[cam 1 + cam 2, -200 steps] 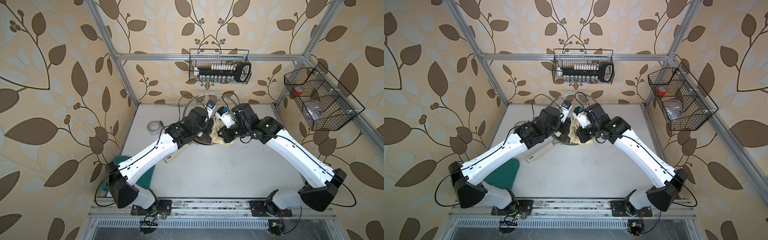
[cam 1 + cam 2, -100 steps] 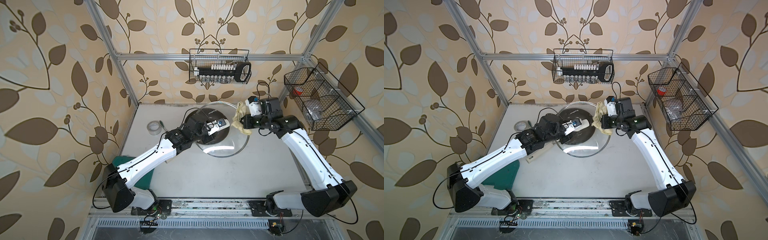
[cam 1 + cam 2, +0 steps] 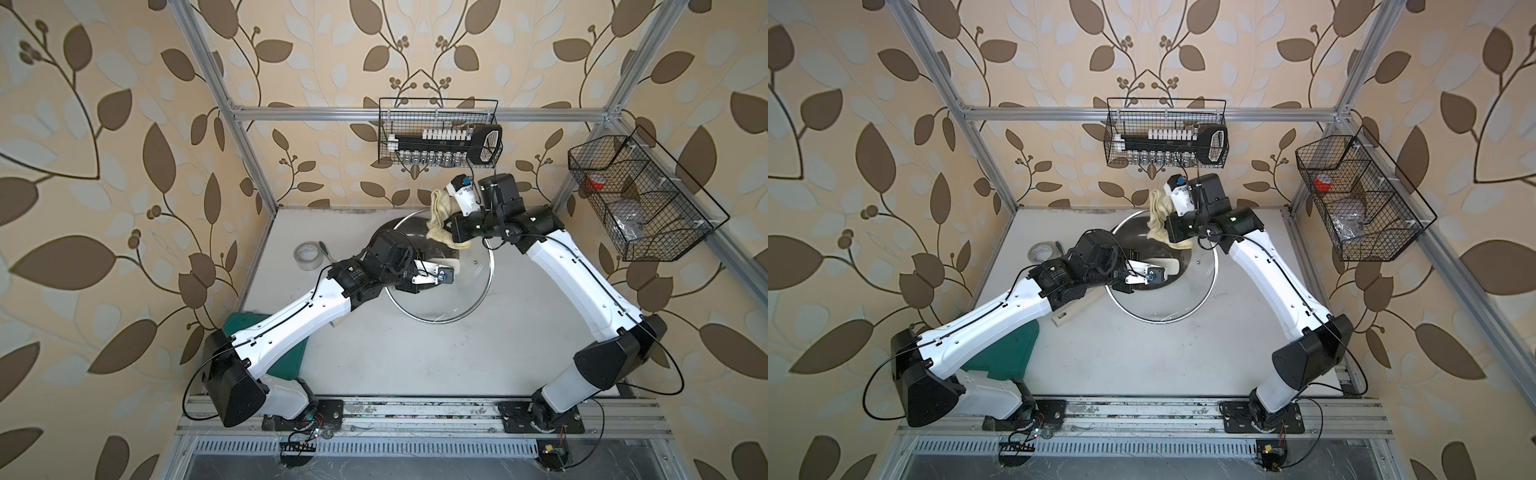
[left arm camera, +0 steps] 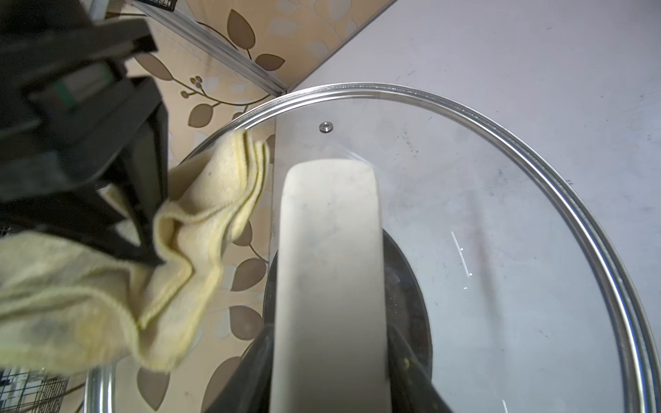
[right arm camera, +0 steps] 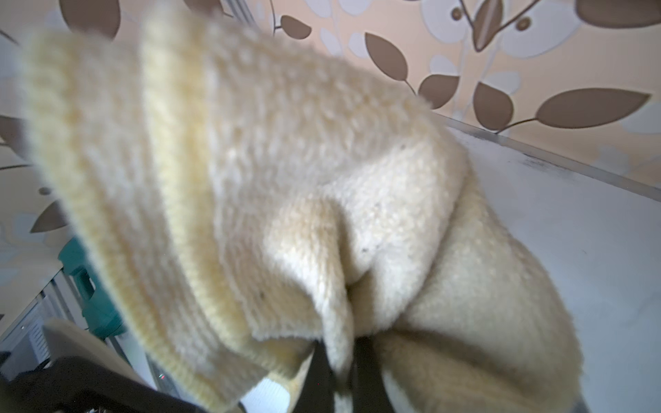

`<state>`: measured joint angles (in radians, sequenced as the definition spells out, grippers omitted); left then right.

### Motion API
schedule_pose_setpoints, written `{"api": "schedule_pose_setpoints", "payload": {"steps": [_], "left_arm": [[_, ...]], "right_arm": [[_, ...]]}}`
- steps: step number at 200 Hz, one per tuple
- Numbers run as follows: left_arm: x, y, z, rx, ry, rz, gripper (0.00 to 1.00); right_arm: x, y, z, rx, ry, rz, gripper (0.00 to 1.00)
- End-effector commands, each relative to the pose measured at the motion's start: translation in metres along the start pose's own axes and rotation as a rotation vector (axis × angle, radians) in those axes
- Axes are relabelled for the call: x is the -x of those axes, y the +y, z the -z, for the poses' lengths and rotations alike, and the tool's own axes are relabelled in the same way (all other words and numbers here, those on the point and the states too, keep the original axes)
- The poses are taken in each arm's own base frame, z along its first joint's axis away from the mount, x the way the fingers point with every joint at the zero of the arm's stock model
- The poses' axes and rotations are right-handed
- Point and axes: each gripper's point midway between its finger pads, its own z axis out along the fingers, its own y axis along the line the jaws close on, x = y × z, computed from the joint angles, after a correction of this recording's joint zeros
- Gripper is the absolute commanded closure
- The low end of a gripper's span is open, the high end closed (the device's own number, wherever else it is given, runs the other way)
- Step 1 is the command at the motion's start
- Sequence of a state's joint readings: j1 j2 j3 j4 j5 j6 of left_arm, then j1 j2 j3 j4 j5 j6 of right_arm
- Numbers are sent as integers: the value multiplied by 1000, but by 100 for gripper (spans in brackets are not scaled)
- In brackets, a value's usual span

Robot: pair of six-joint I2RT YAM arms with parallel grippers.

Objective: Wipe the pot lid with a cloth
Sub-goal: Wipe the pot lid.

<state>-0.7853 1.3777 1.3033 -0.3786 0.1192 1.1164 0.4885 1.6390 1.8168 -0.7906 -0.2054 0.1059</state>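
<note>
Tabletop [image 3: 415,365]; cloth [image 3: 438,224] pinched in right hand [image 5: 341,361] at pot lid [image 3: 461,291] rim

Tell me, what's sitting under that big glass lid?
Through the clear pot lid, a dark frying pan shows under the part nearer the back wall, with grey table under the rest. The cloth and the lid's cream handle cover part of the pan.

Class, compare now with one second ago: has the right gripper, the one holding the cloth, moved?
Yes. The right gripper, shut on the cloth, now sits closer to the back-wall wire basket than it did, farther from the robot's bases.
</note>
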Motion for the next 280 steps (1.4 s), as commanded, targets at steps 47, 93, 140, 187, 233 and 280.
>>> {"api": "schedule_pose_setpoints", "payload": {"steps": [47, 93, 140, 187, 233, 280], "left_arm": [[88, 95, 73, 385, -297, -154, 100], [86, 98, 73, 446, -326, 0, 100], [91, 117, 75, 518, -401, 247, 100], [90, 142, 82, 605, -453, 523, 100], [72, 166, 86, 709, -452, 800, 100], [67, 173, 76, 721, -439, 901, 100]], "right_arm": [[1, 39, -20, 43, 35, 57, 100], [9, -27, 5, -66, -14, -83, 100], [-34, -87, 41, -157, 19, -197, 100], [-83, -84, 71, -171, 79, -192, 100], [-113, -49, 78, -75, 89, -200, 100], [-113, 23, 66, 54, 103, -80, 100]]}}
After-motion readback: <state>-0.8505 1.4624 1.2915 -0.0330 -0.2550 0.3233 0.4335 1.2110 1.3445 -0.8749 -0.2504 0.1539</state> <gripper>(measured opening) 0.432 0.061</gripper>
